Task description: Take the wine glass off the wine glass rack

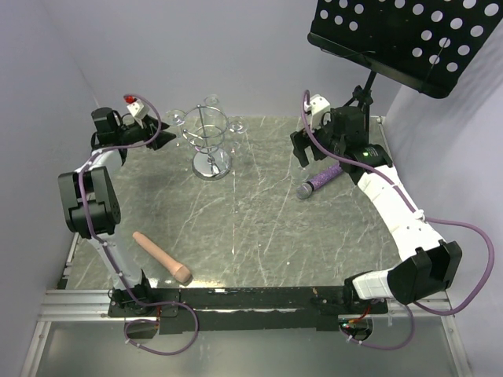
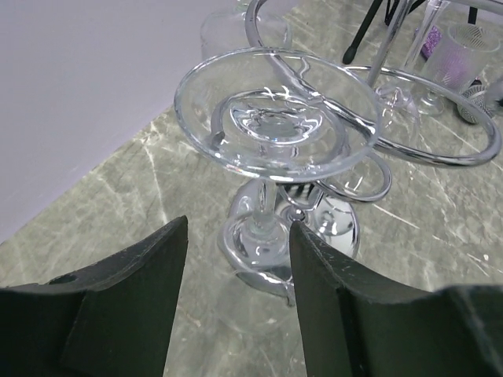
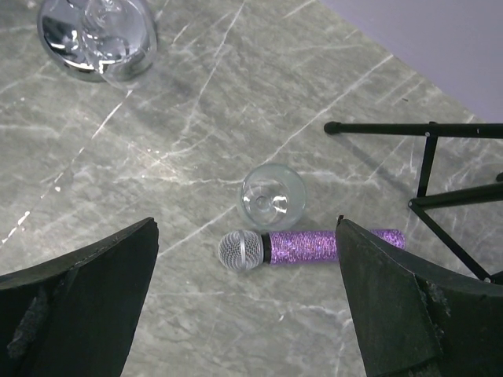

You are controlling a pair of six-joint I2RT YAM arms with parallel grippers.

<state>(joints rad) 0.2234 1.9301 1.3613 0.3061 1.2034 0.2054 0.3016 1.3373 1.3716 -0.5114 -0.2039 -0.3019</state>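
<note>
Wine glass rack: silver wire stand at the back left of the grey-green marble table, upright on its round shiny base. Its top ring fills the upper part of the left wrist view.
Wine glass: hangs upside down from a loop on the left side of the rack. Its flat round foot is uppermost and rests on the wire, and the stem and bowl point down.
Other glasses: one hangs on the right side of the rack and one at the back.
Left gripper: level with the hanging wine glass, just left of the rack, jaws parted.
Left fingers: one on each side of the bowl below the foot. There is a visible gap on the left, but the right pad may be touching the glass, and the view is too tight to say.
Right gripper: raised above the right half of the table, well apart from the rack, jaws spread wide with nothing between them.
Microphone: purple handle and silver mesh head, lying flat under the right gripper.
Clear glass: seen from above on the table, just beside the microphone's head.
Wooden pestle: lies near the front left of the table.
Black music stand: at the back right, with its legs reaching onto the table.
</note>
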